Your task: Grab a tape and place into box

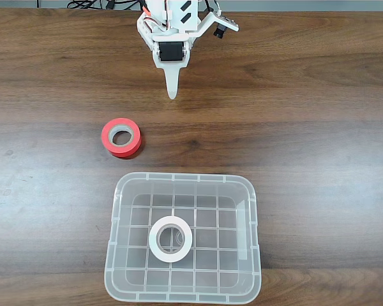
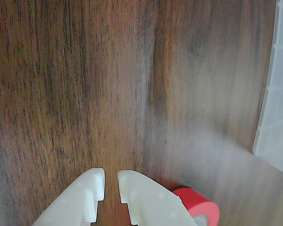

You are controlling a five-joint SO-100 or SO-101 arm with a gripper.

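Item: tape (image 1: 170, 239). White roll with a white core and a round centre hole. Lies flat on the grid-patterned bottom of the box, near its middle, clear of all four walls in the fixed view.

Item: box (image 1: 182, 181). Clear, colourless plastic bin with rounded corners. Stands on the table (image 1: 319, 127) at the bottom edge of the fixed view, about midway along that edge. In the wrist view its pale wall (image 2: 276, 94) runs down the right edge of the frame.

Item: red-orange roll (image 1: 121, 137). Grey core, lying flat on the bare wood just beyond the box's upper-left corner in the fixed view, not touching the box. In the wrist view it sits at the bottom edge (image 2: 198, 207), partly hidden behind the right-hand finger.

Item: gripper (image 1: 172, 92). White, two-fingered, at the top edge of the table in the fixed view, well apart from both rolls and the box, tip pointing toward the box. In the wrist view (image 2: 111, 181) the two fingertips stand side by side with a narrow slit of wood grain between them; jaws nearly closed, holding nothing.

Item: table. Dark wood-grain surface carrying everything listed.
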